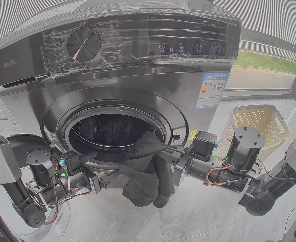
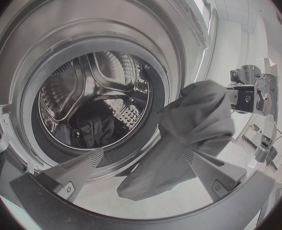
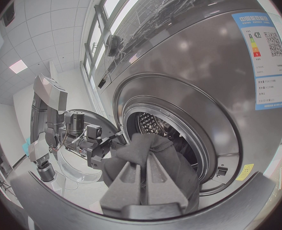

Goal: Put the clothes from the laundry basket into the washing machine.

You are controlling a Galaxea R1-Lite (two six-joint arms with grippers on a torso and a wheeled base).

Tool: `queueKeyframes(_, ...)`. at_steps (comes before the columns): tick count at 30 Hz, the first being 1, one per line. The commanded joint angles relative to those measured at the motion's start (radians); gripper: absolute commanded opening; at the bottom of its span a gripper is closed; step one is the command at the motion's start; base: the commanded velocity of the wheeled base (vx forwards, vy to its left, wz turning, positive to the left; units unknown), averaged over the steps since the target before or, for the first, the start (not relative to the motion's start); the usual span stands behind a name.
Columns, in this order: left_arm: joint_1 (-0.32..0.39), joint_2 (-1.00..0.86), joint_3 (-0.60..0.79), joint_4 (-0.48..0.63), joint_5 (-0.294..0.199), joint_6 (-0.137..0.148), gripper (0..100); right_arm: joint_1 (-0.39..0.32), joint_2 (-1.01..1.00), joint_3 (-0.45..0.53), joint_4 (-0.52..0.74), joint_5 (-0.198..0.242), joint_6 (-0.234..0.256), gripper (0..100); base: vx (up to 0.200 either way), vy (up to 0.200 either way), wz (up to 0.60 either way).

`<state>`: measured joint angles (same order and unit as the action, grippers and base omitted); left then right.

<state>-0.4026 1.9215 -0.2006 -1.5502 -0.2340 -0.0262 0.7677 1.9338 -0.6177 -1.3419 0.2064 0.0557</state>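
Since the soft dark-grey garment (image 1: pixel 144 175) has to clear the round steel drum mouth (image 1: pixel 111 131), right claw (image 1: pixel 164 148) pinches its top at the rim w/ the rest hanging limp. Left claw (image 1: pixel 101 170) is spread wide, low left, prob. to assist. The perforated beige plastic laundry basket (image 1: pixel 258 120) sits far right.

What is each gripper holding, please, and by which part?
The right gripper pinches the garment by its top fold; the left gripper is open and empty.

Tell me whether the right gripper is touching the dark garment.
Touching. The right wrist view shows the right gripper shut on a fold of the dark garment.
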Motion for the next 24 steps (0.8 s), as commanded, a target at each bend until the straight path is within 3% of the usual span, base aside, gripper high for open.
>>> queueKeyframes(1, 0.007, 0.027, 0.009, -0.001, 0.001, 0.003, 100, -0.002, -0.004, -0.008, 0.000, -0.001, 0.003, 0, 0.000, 0.000, 0.00)
queueKeyframes(13, -0.025, 0.106, 0.000, -0.002, -0.002, 0.009, 100, 0.033, 0.001, -0.024, -0.008, 0.010, 0.018, 0, 0.000, 0.000, 0.00)
queueKeyframes(19, -0.055, 0.146, -0.028, -0.004, -0.053, 0.009, 100, 0.064, 0.007, -0.037, -0.008, 0.008, 0.041, 0, 0.000, 0.000, 0.00)
queueKeyframes(24, -0.055, 0.197, -0.095, -0.004, -0.059, 0.009, 100, 0.076, 0.008, -0.037, -0.008, 0.008, 0.044, 0, 0.000, 0.000, 0.00)
